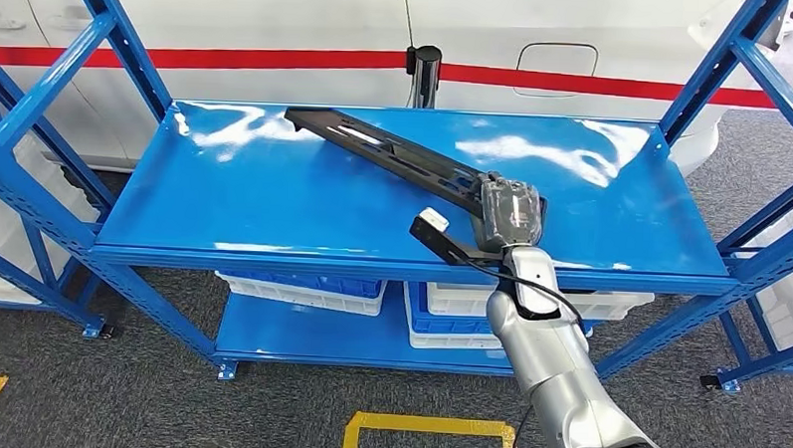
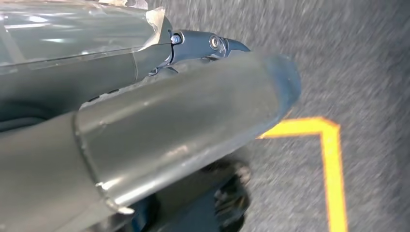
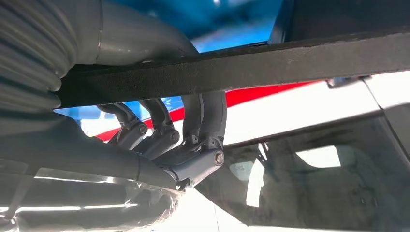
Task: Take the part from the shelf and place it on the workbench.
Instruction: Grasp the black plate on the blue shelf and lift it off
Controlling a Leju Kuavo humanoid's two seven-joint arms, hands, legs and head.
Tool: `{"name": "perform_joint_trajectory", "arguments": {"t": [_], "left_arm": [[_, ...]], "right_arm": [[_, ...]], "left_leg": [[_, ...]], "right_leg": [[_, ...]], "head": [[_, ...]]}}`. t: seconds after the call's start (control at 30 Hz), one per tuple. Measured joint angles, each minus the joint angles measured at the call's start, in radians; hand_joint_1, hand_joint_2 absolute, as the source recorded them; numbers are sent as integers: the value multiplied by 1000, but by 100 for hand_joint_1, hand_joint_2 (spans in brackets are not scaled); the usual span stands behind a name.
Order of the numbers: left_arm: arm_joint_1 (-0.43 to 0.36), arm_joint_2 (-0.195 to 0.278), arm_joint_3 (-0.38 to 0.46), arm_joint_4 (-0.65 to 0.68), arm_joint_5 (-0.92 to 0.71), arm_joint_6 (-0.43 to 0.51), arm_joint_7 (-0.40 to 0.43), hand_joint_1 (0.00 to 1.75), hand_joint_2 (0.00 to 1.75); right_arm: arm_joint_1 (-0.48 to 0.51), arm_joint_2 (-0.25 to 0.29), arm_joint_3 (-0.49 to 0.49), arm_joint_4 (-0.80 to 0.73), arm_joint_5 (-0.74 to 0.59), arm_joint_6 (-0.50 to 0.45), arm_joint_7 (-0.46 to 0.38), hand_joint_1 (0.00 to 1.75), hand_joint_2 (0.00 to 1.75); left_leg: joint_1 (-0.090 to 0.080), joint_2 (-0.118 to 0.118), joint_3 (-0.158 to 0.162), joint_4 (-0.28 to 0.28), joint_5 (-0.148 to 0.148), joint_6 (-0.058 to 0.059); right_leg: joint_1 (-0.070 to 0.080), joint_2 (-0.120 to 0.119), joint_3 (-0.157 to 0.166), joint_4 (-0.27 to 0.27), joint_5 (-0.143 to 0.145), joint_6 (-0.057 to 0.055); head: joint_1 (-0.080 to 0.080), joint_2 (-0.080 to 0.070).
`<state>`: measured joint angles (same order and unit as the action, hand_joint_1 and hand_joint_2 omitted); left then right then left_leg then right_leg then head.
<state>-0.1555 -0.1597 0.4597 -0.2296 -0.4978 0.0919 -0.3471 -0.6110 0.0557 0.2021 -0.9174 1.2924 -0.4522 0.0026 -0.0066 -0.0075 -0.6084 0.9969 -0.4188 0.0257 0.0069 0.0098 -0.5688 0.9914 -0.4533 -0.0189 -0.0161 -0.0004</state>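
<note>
Dark fingers of the right hand curl over the edge of the long black flat metal part, with the thick grey thumb on its other face in the right wrist view, so that hand grips the part near its nearer end; the part lies slantwise on the glossy blue steel top shelf, its far end pointing toward about ten o'clock and its near end toward about four o'clock, where a bent black bracket with a small white tag juts from the right wrist over the shelf; whether the part rests flat on the shelf along its whole length I cannot tell; the silver right arm reaches up from about five o'clock in the head view, a black cable looped along its wrist; the left hand shows as a blurred grey thumb and a metal finger link over speckled grey floor marked with a yellow line (its fingers are too hidden to say whether they are spread or curled); white plastic bins with blue interiors sit on the lower shelf; behind the blue rack stands a white car body with a red stripe.
</note>
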Motion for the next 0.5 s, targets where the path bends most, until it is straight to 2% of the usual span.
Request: {"name": "perform_joint_trajectory", "arguments": {"t": [0.13, 0.27, 0.4, 0.5], "left_arm": [[-1, -3, 28, -2, 34, 87, -130, 0, 0], [-5, -4, 62, -3, 69, 61, -214, 0, 0], [-11, -7, 76, -3, 73, 56, -241, 0, 175], [-15, -10, 78, -3, 61, 65, -246, 0, 175]], "right_arm": [[44, -2, -1, -149, -88, -1, -43, 175, 175], [90, -14, -1, -366, -163, 2, -74, 175, 175], [110, -35, -1, -542, -212, -3, -99, 175, 175], [119, -59, 1, -642, -239, -20, -122, 175, 175]], "left_leg": [[0, 0, 0, 0, 0, 0], [0, 0, -1, 0, 0, 0], [0, 0, -1, 0, 0, 0], [0, 0, -1, 0, 0, 0]], "right_leg": [[0, 0, -1, 0, 0, 0], [0, 0, -2, 0, 0, 0], [0, 0, -2, 0, 0, 0], [0, 0, -2, 0, 0, 0]], "head": [[0, 0], [0, 0], [0, 0], [0, 0]]}}
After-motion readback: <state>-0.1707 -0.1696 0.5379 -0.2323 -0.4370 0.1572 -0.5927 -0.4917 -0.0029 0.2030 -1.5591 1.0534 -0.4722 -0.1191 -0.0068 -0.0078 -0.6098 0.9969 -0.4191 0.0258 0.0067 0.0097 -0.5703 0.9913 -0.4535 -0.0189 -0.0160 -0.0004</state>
